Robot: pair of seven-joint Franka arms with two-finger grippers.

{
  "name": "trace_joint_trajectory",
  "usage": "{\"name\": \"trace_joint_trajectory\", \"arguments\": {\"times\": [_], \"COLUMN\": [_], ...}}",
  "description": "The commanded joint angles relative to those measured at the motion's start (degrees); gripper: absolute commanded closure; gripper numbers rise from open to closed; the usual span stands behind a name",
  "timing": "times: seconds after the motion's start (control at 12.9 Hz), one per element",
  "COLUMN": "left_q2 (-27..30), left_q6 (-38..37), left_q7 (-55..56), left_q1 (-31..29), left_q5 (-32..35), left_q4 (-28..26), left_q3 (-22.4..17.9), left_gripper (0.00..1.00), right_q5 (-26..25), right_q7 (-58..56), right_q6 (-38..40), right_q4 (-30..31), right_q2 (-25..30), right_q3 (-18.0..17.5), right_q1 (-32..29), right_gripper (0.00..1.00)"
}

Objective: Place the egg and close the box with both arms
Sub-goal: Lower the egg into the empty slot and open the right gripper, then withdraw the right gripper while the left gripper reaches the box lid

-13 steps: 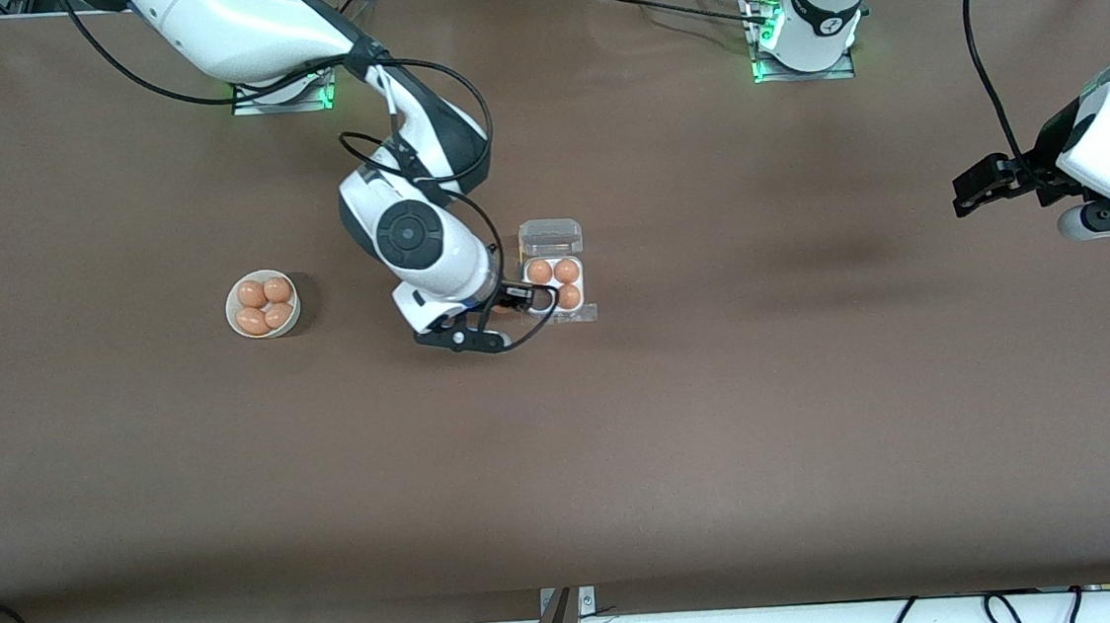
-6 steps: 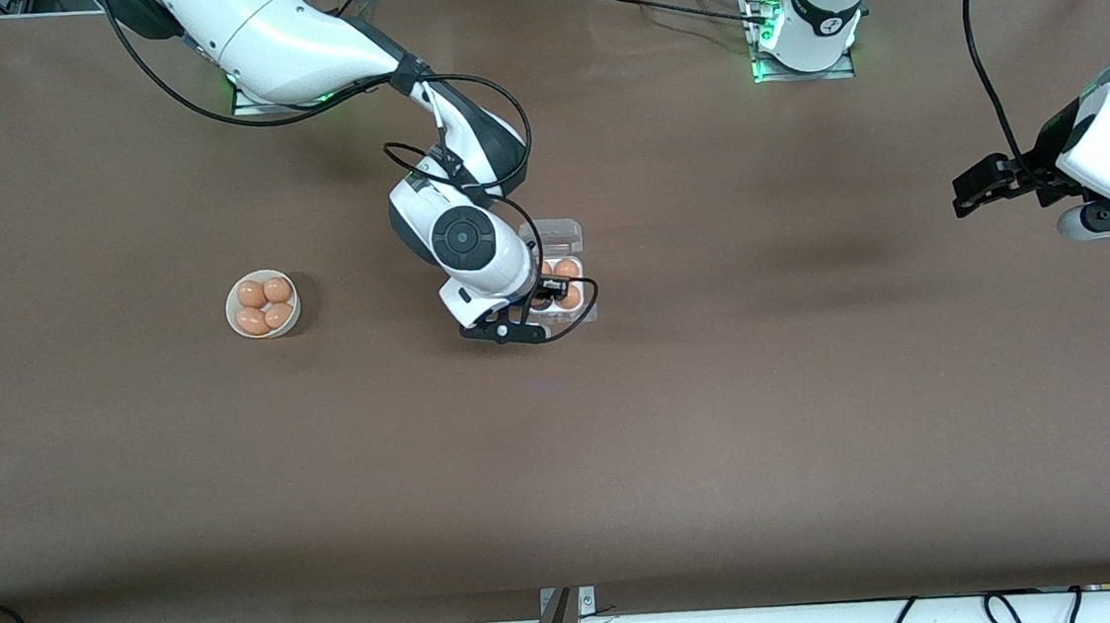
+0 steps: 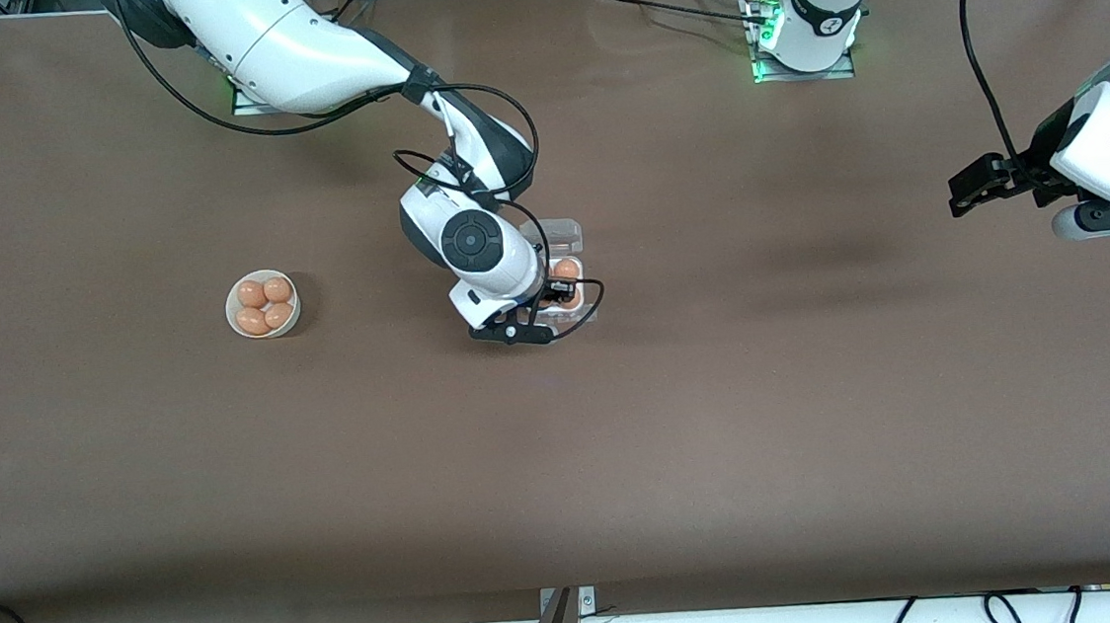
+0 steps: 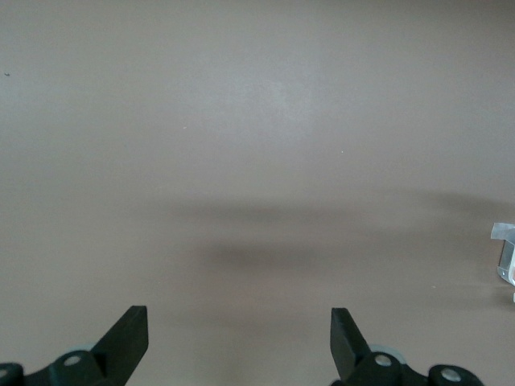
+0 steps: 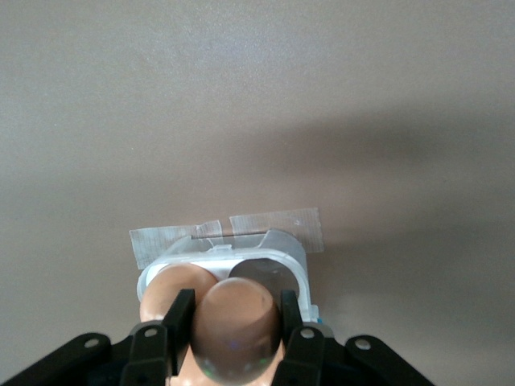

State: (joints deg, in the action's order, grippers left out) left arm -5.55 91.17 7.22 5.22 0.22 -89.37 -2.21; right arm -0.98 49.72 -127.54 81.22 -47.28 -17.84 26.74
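Note:
The clear four-cell box (image 3: 571, 295) lies mid-table with its lid (image 3: 554, 234) open, on the side toward the robots' bases. My right gripper (image 3: 546, 300) is over the box and shut on an orange-brown egg (image 5: 236, 326). In the right wrist view the egg sits between the black fingers (image 5: 179, 318) above the box (image 5: 286, 253), where another egg (image 5: 170, 289) lies in a cell. Two eggs show in the box in the front view, one (image 3: 566, 269) beside the lid. My left gripper (image 3: 970, 192) is open and empty over bare table at the left arm's end; its fingers (image 4: 129, 330) are wide apart.
A round white bowl (image 3: 262, 304) with several eggs stands toward the right arm's end, level with the box. Clear tape (image 5: 233, 229) holds the box's edge to the brown table. A corner of the box (image 4: 504, 249) shows in the left wrist view.
My right arm has carried the egg from beside the box to over it, covering more of the cells. The left arm shifted only slightly.

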Motion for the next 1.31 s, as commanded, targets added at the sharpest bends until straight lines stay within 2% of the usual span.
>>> {"name": "trace_joint_trajectory", "arguments": {"times": [0.0, 0.23, 0.46, 0.77, 1.0, 1.24], "left_q2": [-0.51, -1.31, -2.36, -5.17, -8.76, -14.12], "left_q6": [-1.00, -0.82, -0.64, -0.56, -0.38, -0.38], "left_q7": [-0.72, -0.63, -0.02, 3.74, 12.53, 22.27], "left_q1": [0.23, 0.75, 1.54, 7.77, 15.05, 22.26], "left_q5": [-1.19, -4.15, -8.21, -11.46, -12.35, -12.44], "left_q4": [1.65, 1.74, 1.74, 1.74, 1.91, 6.03], "left_q3": [-0.16, -0.16, -0.16, -0.16, -0.16, -0.16], "left_gripper": [0.00, 0.01, 0.34, 0.59, 0.66, 0.72], "right_q5": [-0.51, -0.60, -0.43, -0.34, -0.25, -0.08], "right_q7": [0.56, -0.14, -1.28, -8.92, -15.58, -18.43], "right_q6": [0.10, 0.36, 1.67, 7.11, 12.73, 14.16], "right_q4": [-1.95, -2.03, -3.00, -3.79, -3.70, -3.44], "right_q2": [-0.97, -0.53, 0.61, 4.03, 7.98, 12.37], "right_q3": [0.26, 0.79, 1.93, 1.93, 2.02, 1.93], "right_q1": [0.24, 0.06, -1.33, -8.53, -14.33, -19.52], "right_gripper": [0.03, 0.00, 0.00, 0.00, 0.00, 0.00]}}
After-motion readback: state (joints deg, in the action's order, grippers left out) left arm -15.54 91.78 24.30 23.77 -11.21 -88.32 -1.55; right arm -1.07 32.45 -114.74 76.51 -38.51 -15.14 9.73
